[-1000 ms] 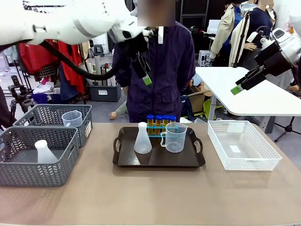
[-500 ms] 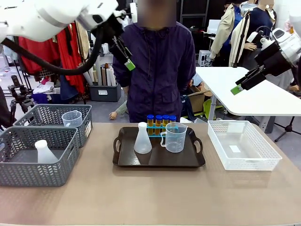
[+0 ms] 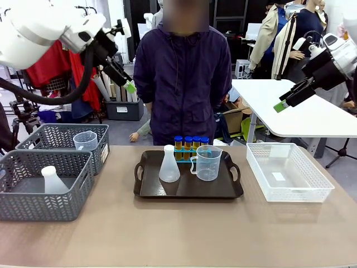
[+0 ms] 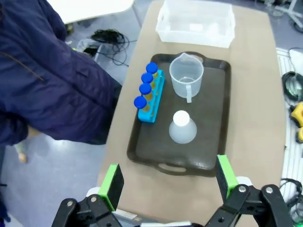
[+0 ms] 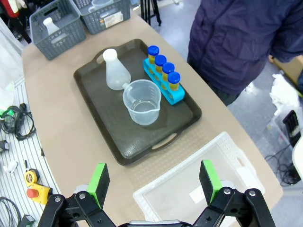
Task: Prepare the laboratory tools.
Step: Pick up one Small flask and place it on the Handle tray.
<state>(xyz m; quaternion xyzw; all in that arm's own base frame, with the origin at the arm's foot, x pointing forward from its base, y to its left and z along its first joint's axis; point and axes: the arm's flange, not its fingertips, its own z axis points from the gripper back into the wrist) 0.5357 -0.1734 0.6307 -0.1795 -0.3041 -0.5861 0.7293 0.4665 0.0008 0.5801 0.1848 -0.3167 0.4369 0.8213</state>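
On the dark tray stand a white conical flask, a clear measuring beaker and several blue-capped tubes of amber liquid in a blue rack. My left gripper hangs high at the left, open and empty. High at the right is my right gripper, also open and empty. The left wrist view looks down past its open gripper onto the beaker, flask and tubes. Far below the open right gripper are the beaker, flask and rack.
Two grey mesh baskets stand at the left: the near basket holds a second flask, the far basket a second beaker. An empty white basket sits at the right. A person stands behind the table.
My left arm has swung left, from in front of the person to the upper left. The right arm and the things on the table have not moved.
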